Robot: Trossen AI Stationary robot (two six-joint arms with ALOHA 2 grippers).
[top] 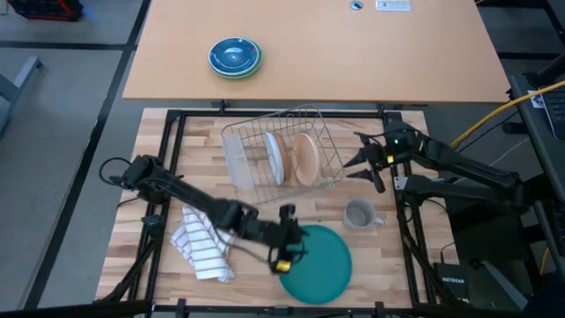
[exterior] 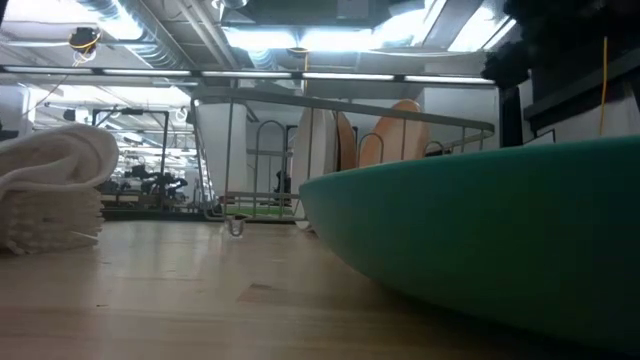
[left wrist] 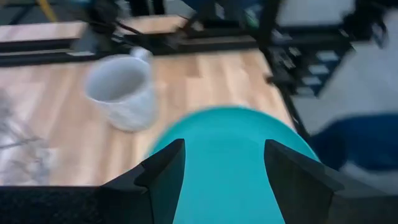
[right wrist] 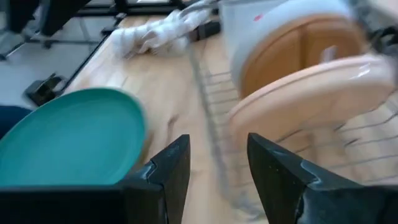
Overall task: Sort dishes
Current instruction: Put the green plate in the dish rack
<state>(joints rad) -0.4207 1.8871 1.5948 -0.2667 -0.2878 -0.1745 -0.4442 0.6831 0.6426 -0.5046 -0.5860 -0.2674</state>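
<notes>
Wood-coloured and white, three of the plates are already stood on edge in the wire rack: the small white plate on the left and the two tan plates just beside it on the right. By that showing the sorting may be judged roughly three quarters done (only one plate lies outside the rack). That one is the green plate, which rests on the tabletop in front of the rack and a little to its right, well apart from it.

To the front-left of the rack a striped cloth lies crumpled, and the left gripper is seen between that cloth and the green plate, at the plate's left edge. In the left wrist view its two dark fingers stand partly apart with the plate's rim showing between them; the rim is only seen from above and is not pinched, and the plate lies flat on the wood.

A grey mug stands to the front-right of the rack, beside the green plate. The right gripper hangs just to the right of the rack, its fingers partly open and nothing between them.
</notes>
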